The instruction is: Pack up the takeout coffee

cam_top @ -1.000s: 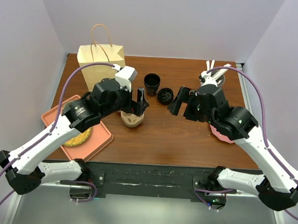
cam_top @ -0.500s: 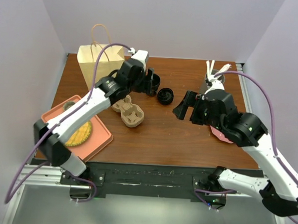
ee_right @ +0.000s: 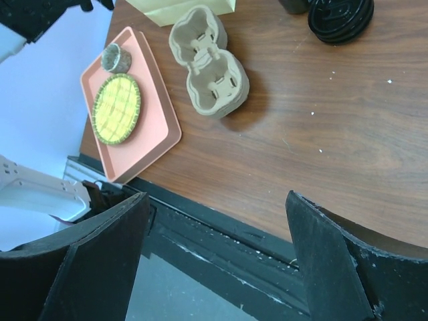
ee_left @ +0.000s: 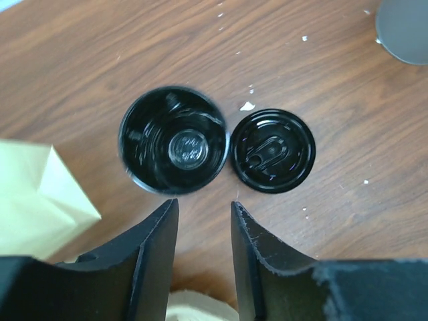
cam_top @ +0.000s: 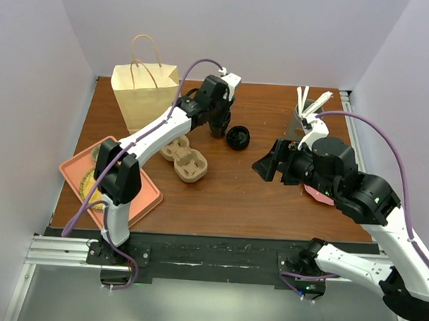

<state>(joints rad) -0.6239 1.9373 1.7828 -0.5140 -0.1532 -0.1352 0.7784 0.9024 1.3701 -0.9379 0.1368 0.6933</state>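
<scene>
I see no lidded coffee, only a lidless black tapered cup [ee_left: 174, 142] at upper centre of the top view, with a loose black sip lid [ee_left: 273, 150] just beside it. My left tool [ee_left: 202, 207] hangs above, narrow and empty. Descending, it could clip the rim and topple the cup. My right tool [ee_right: 217, 200] is wide and empty.

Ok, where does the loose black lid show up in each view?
Top external: loose black lid just above and right of picture centre.
Left wrist: right of centre.
Right wrist: at the top edge, right of centre.
Shared landmark: the paper bag, left of the lid in all three.
</scene>
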